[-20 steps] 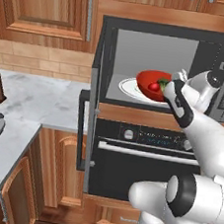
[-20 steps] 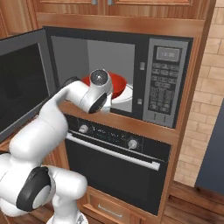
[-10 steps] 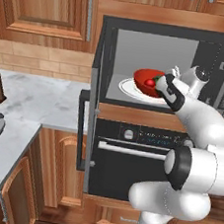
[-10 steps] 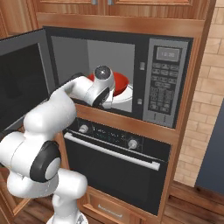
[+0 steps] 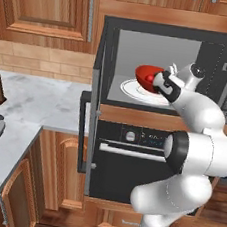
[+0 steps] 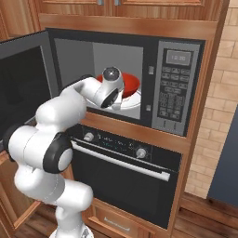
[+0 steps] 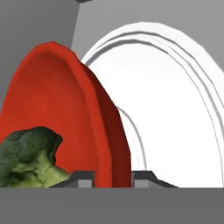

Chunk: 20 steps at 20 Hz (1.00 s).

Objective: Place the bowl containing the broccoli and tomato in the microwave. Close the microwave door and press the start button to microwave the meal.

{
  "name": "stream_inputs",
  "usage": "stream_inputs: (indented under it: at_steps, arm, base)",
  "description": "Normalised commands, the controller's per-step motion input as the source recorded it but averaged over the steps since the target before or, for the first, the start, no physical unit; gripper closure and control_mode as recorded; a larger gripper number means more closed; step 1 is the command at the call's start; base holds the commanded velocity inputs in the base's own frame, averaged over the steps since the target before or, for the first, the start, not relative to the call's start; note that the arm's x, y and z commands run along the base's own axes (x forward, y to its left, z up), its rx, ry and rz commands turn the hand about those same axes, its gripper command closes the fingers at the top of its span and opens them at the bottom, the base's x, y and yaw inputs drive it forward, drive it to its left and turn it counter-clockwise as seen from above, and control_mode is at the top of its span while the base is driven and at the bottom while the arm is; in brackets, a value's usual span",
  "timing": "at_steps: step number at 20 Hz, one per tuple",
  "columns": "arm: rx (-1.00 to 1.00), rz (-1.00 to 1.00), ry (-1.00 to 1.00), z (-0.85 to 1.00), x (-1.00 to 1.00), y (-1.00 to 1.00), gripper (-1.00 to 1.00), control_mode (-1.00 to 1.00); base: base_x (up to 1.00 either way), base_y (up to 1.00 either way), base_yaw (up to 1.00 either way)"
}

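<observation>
The glossy red bowl (image 5: 146,73) hangs tilted inside the open microwave (image 5: 170,37), just over the white turntable plate (image 5: 134,92); whether the two touch I cannot tell. My gripper (image 5: 160,84) is shut on the bowl's near rim. In the hand view the red bowl (image 7: 57,100) fills the left side, and its rim runs down between the finger tips of the gripper (image 7: 113,177). The broccoli (image 7: 28,159) lies in the bowl, low at the left. The tomato (image 5: 150,78) shows as a small shiny red ball. The microwave door (image 6: 23,86) stands swung wide open to the left.
The keypad (image 6: 172,93) is on the microwave's right side. Below it sits the black oven (image 6: 125,162) with knobs and a silver handle. A marble counter (image 5: 36,101) runs to the left, under wooden cabinets (image 5: 43,6).
My arm has reached deeper into the microwave and carried the bowl farther in over the turntable plate. The door has not moved.
</observation>
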Motion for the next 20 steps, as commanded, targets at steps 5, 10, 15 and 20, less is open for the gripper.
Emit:
stream_inputs:
  at_steps: [5, 10, 15, 20]
  arm:
    - [0.00, 0.00, -0.02, -0.03, 0.10, 0.00, -1.00, -1.00]
    - [-0.03, 0.05, -0.10, 0.00, -0.46, 0.00, -1.00, -1.00]
    - [-0.05, 0.07, -0.10, 0.06, -0.93, 0.00, -1.00, -1.00]
    - [-0.19, 0.33, -0.03, 0.34, -1.00, 0.04, -1.00, -1.00]
  base:
    - [0.00, 0.00, 0.00]
    - [0.00, 0.00, 0.00]
    - [0.00, 0.00, 0.00]
    - [0.00, 0.00, 0.00]
